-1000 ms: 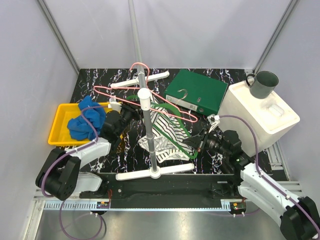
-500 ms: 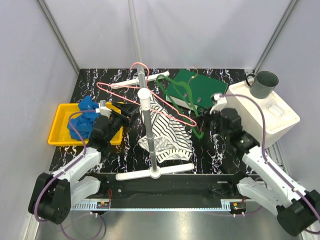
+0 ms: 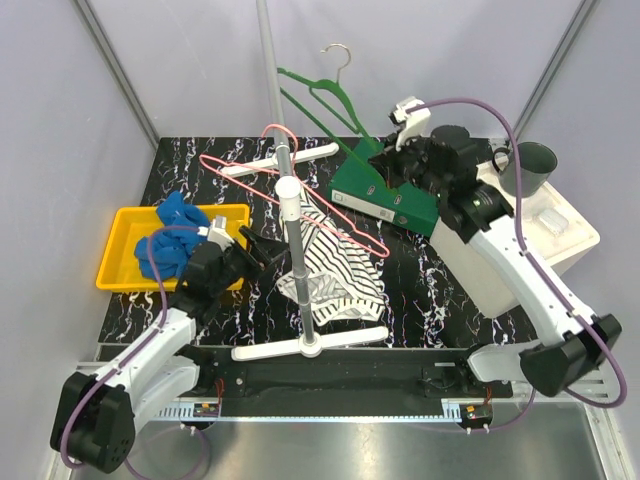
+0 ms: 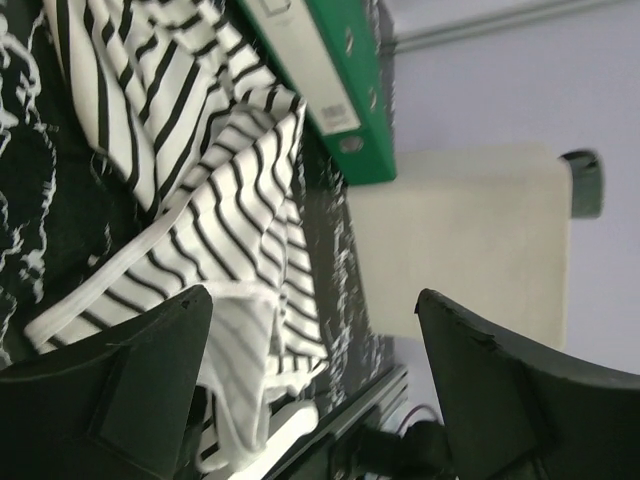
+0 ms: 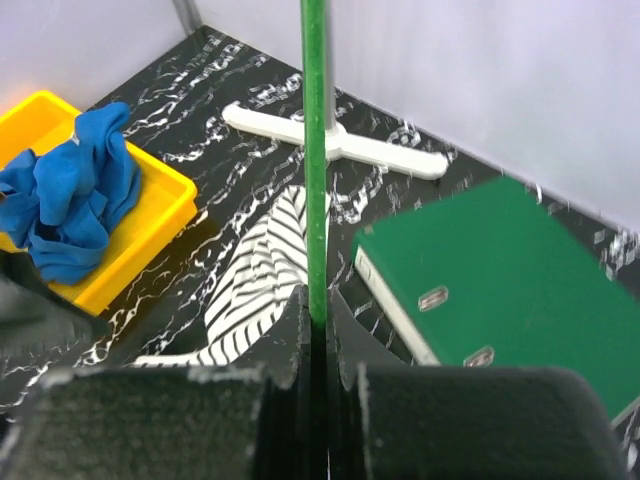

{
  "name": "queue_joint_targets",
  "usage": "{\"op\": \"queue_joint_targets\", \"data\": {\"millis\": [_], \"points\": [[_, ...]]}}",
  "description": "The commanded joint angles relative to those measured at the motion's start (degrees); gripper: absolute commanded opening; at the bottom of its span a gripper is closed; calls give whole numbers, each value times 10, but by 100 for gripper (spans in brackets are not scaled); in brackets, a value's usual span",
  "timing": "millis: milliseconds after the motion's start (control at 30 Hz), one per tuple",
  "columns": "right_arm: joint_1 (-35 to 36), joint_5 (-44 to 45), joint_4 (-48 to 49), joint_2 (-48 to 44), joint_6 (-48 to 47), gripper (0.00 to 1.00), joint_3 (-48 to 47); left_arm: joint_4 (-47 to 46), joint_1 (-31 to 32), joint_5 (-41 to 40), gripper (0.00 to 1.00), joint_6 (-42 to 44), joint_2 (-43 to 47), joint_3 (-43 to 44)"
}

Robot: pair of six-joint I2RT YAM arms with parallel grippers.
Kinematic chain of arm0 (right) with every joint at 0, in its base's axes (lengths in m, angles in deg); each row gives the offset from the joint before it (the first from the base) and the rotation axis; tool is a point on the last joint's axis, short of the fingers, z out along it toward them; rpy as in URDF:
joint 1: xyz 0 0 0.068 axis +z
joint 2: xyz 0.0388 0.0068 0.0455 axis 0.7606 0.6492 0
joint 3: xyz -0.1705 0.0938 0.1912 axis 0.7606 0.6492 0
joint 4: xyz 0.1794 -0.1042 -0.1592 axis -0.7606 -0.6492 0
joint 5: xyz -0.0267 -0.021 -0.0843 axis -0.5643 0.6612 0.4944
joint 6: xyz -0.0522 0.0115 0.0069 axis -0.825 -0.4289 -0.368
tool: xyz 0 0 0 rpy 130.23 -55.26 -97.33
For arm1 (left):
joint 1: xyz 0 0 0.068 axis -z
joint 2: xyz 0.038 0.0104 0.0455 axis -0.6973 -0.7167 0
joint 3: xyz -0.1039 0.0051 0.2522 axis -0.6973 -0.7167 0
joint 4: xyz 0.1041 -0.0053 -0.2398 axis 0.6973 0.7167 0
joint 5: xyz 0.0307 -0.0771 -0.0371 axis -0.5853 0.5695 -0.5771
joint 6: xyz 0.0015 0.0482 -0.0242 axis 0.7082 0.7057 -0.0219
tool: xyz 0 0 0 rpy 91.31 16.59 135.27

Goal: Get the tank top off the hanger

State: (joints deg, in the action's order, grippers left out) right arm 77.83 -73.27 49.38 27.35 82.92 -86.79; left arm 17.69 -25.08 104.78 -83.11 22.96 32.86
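Black marbled table, pale walls all round, and the right gripper is up high at the far side, jaws clamped tight on the green hanger. That hanger is bare. In the wrist view its bar runs out of the top of the frame, and its lower end vanishes between the fingers.

The tank top, black and white stripes, lies crumpled on the table just right of the white rack pole. A pink hanger on the rack crosses over it from above, and whether the two touch is impossible to tell.

The left gripper sits low beside the fabric, jaws wide apart and holding nothing. Its camera cuts the shirt off at the top edge.

The green binder is partly hidden behind the right arm in the overhead view. At near left a blue cloth lies in a yellow tray. At right a dark mug stands on a white box.
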Motion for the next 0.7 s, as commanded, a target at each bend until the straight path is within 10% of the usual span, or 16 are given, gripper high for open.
{"op": "queue_joint_targets", "data": {"millis": [0,667], "points": [[-3,-85,-37,45,-83,0,-98,42,31,43,88,74,6,17],[-2,-255,-59,87,-33,0,-192,61,103,-1,93,108,32,-8]]}}
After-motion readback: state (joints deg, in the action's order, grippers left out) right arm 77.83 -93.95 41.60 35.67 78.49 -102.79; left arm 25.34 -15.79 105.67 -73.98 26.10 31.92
